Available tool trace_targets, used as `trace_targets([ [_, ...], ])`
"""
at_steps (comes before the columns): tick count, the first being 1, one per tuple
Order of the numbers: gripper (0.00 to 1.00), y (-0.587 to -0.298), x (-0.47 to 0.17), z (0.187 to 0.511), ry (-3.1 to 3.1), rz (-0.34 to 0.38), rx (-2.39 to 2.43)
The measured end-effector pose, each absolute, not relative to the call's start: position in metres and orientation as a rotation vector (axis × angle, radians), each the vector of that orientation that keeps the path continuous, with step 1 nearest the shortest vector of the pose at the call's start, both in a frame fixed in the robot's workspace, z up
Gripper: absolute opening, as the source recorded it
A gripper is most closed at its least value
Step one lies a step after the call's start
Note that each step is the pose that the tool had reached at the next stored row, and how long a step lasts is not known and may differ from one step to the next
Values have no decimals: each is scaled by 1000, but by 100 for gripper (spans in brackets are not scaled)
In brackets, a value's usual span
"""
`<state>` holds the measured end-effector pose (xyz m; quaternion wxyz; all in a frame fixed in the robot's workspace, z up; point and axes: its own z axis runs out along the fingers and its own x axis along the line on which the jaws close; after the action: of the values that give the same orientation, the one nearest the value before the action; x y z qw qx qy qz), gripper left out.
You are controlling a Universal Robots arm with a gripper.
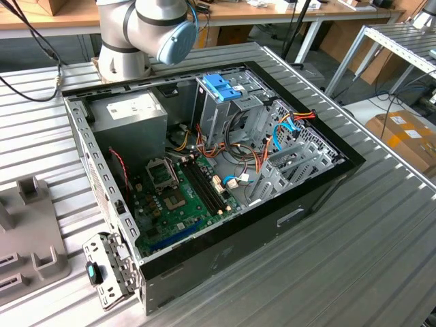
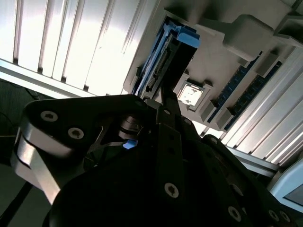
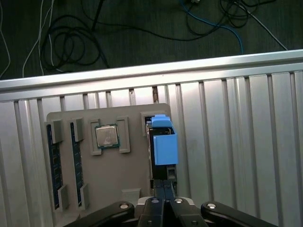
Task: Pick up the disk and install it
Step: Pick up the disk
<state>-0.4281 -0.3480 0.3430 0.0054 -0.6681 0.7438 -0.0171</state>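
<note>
The disk (image 3: 163,144) stood on edge in a slot of the grey tray (image 3: 128,112) on the ribbed tabletop (image 3: 236,142), beside a processor chip (image 3: 106,137). The claw (image 3: 164,183) hung at the disk's near end, drawn narrow with its fingers almost together; contact could not be confirmed. In the exterior view, an open computer case (image 1: 225,259) sat on the tabletop.
</note>
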Motion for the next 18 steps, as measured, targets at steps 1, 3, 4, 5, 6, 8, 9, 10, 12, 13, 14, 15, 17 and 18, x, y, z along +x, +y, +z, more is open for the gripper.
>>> trace_targets([
  [1, 11, -348, -428, 343, 2329, -54, -2092],
  [3, 11, -348, -428, 343, 2329, -54, -2092],
  [4, 11, -348, -428, 343, 2329, -54, -2092],
  [5, 11, -348, -428, 343, 2329, -54, -2092],
  [6, 11, -348, -428, 343, 2329, -54, -2092],
  [8, 11, -348, -428, 343, 2329, -54, -2092],
  [9, 11, -348, -428, 343, 2329, -54, -2092],
  [10, 11, -348, -428, 343, 2329, -54, -2092],
  [12, 11, -348, -428, 343, 2329, -54, -2092],
  [13, 11, -348, -431, 343, 2329, -54, -2092],
  [14, 11, -348, -432, 343, 2329, -54, -2092],
  [15, 11, -348, -432, 343, 2329, -54, -2092],
  [17, 11, -348, -432, 343, 2329, -54, -2092],
  [18, 11, -348, -432, 343, 2329, -54, -2092],
])
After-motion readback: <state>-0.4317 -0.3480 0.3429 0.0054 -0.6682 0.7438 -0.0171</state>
